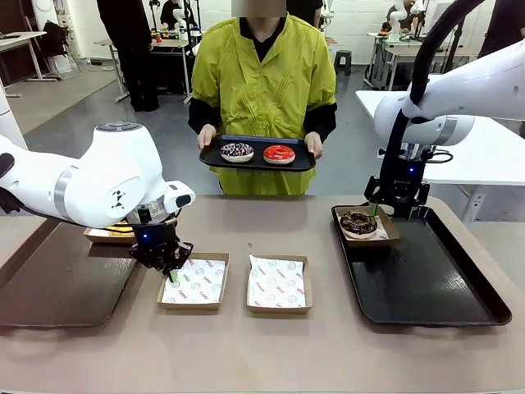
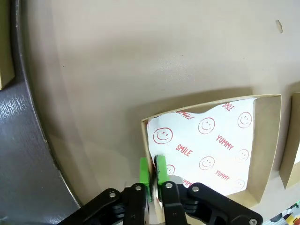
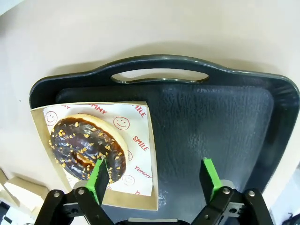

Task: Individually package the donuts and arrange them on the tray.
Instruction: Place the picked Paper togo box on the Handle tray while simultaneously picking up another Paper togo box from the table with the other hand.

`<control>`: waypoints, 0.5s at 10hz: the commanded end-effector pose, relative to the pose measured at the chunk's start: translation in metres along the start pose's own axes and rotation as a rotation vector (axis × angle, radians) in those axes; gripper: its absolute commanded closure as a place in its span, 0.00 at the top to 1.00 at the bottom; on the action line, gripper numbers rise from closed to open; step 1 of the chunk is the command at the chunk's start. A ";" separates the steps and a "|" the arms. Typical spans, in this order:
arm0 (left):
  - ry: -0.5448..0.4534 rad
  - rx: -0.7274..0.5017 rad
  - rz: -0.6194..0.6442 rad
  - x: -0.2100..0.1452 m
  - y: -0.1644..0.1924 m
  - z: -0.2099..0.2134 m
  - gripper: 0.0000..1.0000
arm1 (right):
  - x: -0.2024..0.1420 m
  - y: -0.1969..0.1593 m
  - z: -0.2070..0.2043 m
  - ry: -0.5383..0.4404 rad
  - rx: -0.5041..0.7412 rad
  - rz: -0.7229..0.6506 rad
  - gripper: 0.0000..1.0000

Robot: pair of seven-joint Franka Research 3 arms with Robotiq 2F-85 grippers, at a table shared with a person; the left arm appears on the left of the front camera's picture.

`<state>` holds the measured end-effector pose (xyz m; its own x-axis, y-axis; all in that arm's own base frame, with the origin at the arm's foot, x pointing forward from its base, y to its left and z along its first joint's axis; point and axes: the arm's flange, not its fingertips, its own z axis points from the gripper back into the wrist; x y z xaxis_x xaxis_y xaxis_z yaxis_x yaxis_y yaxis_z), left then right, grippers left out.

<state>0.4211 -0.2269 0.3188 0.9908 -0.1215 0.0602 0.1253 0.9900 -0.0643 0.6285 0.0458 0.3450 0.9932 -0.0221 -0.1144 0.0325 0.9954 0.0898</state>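
Left gripper (image 2: 152, 176) is pinching the left wall of the empty paper-lined brown cardboard box (image 1: 197, 283). Right gripper (image 3: 154, 176) is hanging wide open over the boxed dark chocolate donut (image 1: 358, 222) at the far-left corner of the black plastic tray (image 1: 443, 304). Next move likely needs a steady box drag.

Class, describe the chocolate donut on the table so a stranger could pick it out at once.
Find the black tray on the table's right side. Its far left corner holds a cardboard box with the chocolate donut. Unlike the sprinkled donut and red donut on the person's tray, it is boxed, with orange crumbs.
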 end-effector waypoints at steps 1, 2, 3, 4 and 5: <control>0.001 0.023 0.010 0.002 -0.002 0.002 0.00 | 0.000 -0.002 0.003 0.012 0.038 0.014 1.00; -0.001 0.022 0.011 0.001 -0.002 0.003 0.00 | -0.001 -0.002 0.003 0.013 0.039 0.013 1.00; -0.001 0.022 0.014 0.001 -0.002 0.004 0.00 | -0.003 -0.003 0.005 0.005 0.045 0.012 1.00; 0.001 0.023 0.018 0.000 -0.002 0.006 0.00 | -0.010 -0.007 0.010 0.000 0.066 0.022 1.00; 0.016 0.023 0.026 -0.003 -0.004 0.015 0.00 | -0.024 -0.017 0.020 0.033 0.147 0.106 1.00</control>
<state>0.4210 -0.2267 0.3235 0.9912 -0.1184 0.0586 0.1220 0.9906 -0.0623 0.6236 0.0405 0.3557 0.9934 0.0087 -0.1144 0.0087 0.9885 0.1506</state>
